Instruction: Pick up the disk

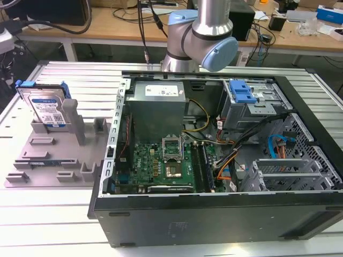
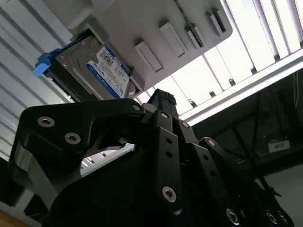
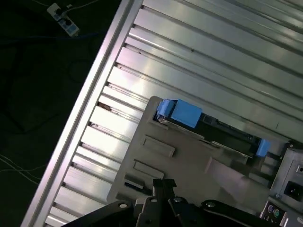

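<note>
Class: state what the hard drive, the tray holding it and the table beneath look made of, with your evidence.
Hard drive: probably a metal body, dull silver sheen, with a printed label and blue plastic-looking rails. Tray: likely moulded plastic, matt uniform grey. Table: apparently aluminium, ribbed silver slats catching light.

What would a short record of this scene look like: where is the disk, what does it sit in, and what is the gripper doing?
disk: the disk stands on edge in a slot of the grey fixture tray, at the exterior view's left
tray: lies on the slatted metal table, beside the open computer case
gripper: the gripper is shut, holds nothing and is apart from the disk
arm: the arm rises behind the computer case in the exterior view
task state: disk not yet picked up
</note>
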Controlling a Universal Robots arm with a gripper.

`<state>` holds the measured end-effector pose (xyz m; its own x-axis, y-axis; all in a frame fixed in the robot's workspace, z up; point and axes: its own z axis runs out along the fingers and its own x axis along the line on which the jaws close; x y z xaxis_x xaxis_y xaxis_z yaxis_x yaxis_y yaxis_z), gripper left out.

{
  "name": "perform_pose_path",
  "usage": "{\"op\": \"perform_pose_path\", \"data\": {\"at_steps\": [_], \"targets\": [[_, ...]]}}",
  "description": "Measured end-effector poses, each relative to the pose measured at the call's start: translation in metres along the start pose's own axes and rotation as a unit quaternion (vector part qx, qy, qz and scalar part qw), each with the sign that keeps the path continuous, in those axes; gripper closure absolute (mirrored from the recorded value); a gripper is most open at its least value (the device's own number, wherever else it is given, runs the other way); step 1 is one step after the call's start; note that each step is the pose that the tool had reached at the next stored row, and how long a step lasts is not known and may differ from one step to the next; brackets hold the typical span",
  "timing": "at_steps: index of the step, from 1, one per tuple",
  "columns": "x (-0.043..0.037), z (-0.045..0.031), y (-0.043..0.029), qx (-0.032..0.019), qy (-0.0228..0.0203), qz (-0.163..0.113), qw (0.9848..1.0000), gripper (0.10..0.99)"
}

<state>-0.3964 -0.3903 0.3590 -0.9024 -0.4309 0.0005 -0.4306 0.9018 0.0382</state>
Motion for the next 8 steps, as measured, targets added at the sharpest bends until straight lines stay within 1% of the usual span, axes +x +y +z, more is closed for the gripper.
{"op": "perform_pose_path", "data": {"at_steps": [2,3,5,7,8], "targets": [[0.0000,0.0000,0.0000,0.0000,0.0010,-0.025,0.9997,0.980],[0.0000,0.0000,0.0000,0.0000,0.0018,-0.048,0.9988,0.980],[0.0000,0.0000,0.0000,0.0000,0.0027,-0.071,0.9975,0.980],[0.0000,0.0000,0.0000,0.0001,0.0035,-0.091,0.9958,0.980],[0.0000,0.0000,-0.0001,0.0001,0.0041,-0.106,0.9944,0.973]]}}
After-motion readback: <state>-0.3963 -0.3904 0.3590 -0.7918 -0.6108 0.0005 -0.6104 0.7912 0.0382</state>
